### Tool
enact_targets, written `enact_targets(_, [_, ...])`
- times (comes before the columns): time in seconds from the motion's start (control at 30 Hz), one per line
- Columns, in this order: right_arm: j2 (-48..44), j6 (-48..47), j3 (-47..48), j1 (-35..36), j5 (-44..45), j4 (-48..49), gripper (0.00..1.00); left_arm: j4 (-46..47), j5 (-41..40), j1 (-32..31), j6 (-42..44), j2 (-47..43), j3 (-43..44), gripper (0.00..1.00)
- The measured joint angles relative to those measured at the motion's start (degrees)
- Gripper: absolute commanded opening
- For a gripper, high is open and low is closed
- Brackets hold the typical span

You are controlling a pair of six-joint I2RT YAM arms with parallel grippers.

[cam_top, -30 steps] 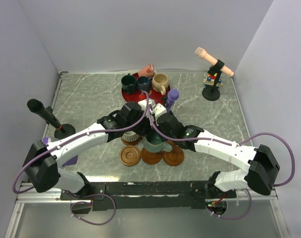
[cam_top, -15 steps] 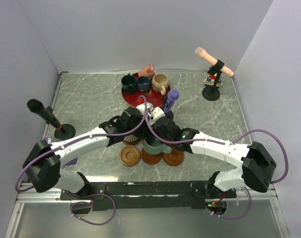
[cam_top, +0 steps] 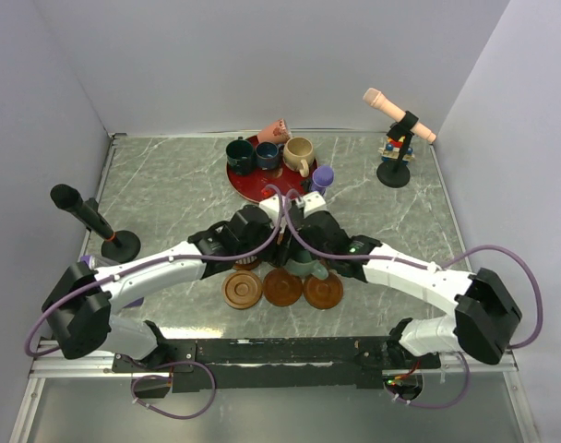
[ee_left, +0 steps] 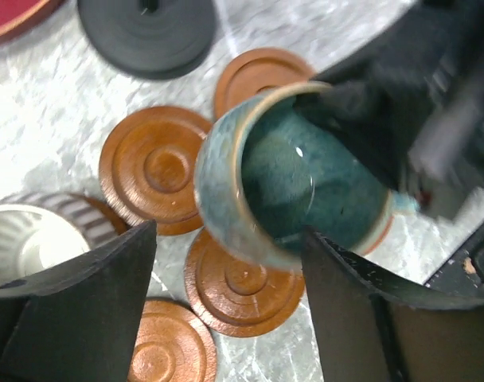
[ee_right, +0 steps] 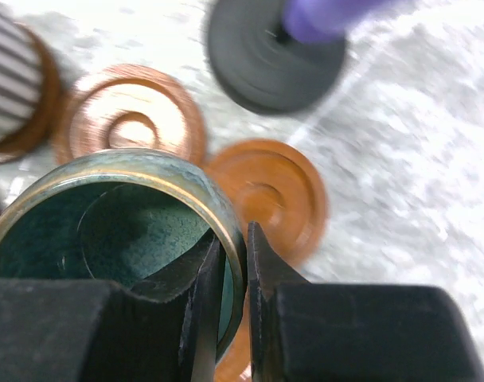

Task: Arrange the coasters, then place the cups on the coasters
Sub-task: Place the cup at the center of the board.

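Left arm (cam_top: 161, 266) and right arm (cam_top: 410, 275) meet over a teal cup (cam_top: 304, 268), just behind three coasters (cam_top: 282, 288) in a row; four cups (cam_top: 298, 152) sit on a red plate (cam_top: 248, 184).

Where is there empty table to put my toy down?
Bare table lies between the black microphone and the red plate, and on the right, in front of the peach microphone. The middle is crowded: the left gripper, the right gripper pinching the teal cup, and the coasters all sit close together.
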Motion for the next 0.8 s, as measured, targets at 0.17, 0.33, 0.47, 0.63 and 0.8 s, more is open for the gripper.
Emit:
enact_targets(0.17, [-5.2,1.4,-2.0,-5.1,1.4,-3.8,0.00,-1.2,-0.2,-1.0,1.8,-1.5,1.6,0.90])
enact_targets(0.33, [-6.8,7.0,-2.0,-14.5,5.5,-7.6,0.00,-3.9,-0.2,0.5,2.4,-2.4,2.4,0.96])
enact_targets(0.47, [-4.8,14.4,-1.5,-20.1,10.4,-13.0,0.00,-6.4,0.4,3.1,2.6,-3.4,5.0,0.98])
enact_targets(0.63, [0.0,24.8,1.2,-25.4,14.4,-19.8,0.00,-7.2,3.2,9.2,3.2,-4.2,10.2,0.98])
enact_targets(0.8, [4.7,35.5,5.5,-28.0,18.6,-25.7,0.00,-7.4,4.5,13.6,4.0,-4.8,11.4,0.99])
